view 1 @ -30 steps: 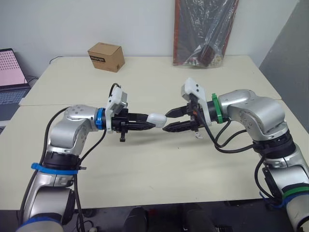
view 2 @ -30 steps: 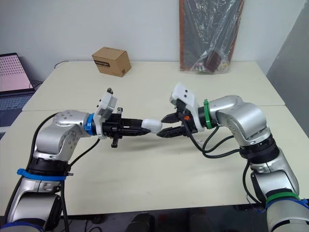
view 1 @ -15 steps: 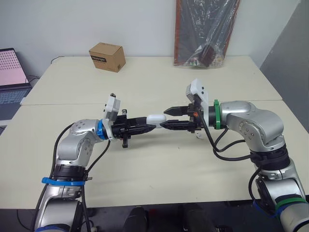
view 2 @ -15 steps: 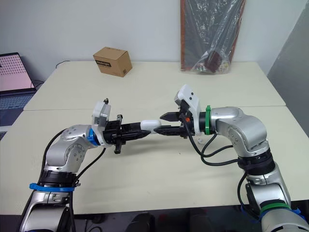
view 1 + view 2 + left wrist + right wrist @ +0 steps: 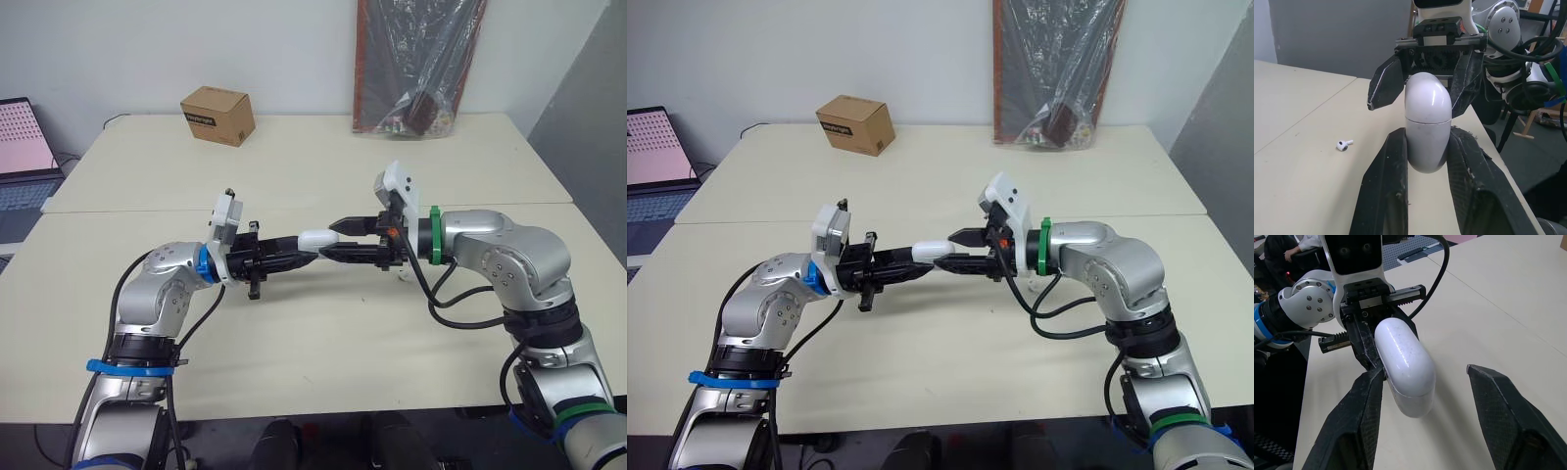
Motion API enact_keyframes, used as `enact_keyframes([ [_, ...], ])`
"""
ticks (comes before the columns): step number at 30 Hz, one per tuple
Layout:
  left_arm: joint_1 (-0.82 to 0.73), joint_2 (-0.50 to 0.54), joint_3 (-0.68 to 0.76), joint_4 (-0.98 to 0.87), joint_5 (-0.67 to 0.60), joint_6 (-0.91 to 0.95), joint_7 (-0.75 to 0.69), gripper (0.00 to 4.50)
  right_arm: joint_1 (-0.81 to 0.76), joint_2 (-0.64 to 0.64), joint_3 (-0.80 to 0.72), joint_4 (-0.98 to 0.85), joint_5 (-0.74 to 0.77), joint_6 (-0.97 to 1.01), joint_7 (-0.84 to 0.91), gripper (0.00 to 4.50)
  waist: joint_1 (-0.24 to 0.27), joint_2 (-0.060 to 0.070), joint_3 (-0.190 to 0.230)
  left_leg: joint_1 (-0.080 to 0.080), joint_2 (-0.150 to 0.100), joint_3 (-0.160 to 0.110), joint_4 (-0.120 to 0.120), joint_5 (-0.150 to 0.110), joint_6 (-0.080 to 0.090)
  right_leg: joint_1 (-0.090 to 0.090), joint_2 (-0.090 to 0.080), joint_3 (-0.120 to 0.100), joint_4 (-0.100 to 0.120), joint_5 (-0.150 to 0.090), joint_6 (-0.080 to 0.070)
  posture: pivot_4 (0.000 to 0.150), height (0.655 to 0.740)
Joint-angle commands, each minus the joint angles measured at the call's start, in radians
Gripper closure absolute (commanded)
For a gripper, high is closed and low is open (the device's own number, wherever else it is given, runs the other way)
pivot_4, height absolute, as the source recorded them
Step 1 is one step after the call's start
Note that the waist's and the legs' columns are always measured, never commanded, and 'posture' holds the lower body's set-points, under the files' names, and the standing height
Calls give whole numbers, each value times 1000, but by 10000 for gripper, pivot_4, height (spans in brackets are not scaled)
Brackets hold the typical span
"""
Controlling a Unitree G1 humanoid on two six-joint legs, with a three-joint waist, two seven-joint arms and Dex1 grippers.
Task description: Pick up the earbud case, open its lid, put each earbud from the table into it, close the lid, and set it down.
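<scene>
Glossy white oval earbud case [image 5: 315, 238], lid shut, hangs above the middle of the cream bench [image 5: 313, 362]. Its lower half is clenched in the left jaws, which reach in from 9 o'clock. The right jaws, coming from 3 o'clock, stand spread wide either side of its lid end, gripping nothing. One small white earbud [image 5: 1342, 145] lies on the bench toward 3 o'clock of the case. A brown cardboard box [image 5: 217, 115] sits well apart at 11 o'clock.

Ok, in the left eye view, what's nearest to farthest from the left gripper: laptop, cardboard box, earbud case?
1. Earbud case, in the left gripper jaws.
2. Cardboard box, far back on table.
3. Laptop, beyond the table's left edge.
</scene>
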Motion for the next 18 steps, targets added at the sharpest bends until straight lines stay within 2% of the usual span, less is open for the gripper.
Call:
enact_keyframes([
  [1, 0, 9, 0, -35, -12, -23, -31, 37771, -31, 3, -42, -19, 20, -5, -23, 17261, 0, 0, 0, 0, 0, 0, 0, 0, 0, 0, 0, 0, 0, 0, 0, 1500, 7400],
  [14, 23, 12, 5, -27, 4, -60, -46, 37771, -54, 8, -54, 16, 36, -18, -48, 17261, 0, 0, 0, 0, 0, 0, 0, 0, 0, 0, 0, 0, 0, 0, 0, 1500, 7400],
  [18, 13, -6, 19, -10, 29, -70, 39, 37771, -45, 6, -67, 0, 70, 4, -32, 17261, 0, 0, 0, 0, 0, 0, 0, 0, 0, 0, 0, 0, 0, 0, 0, 1500, 7400],
])
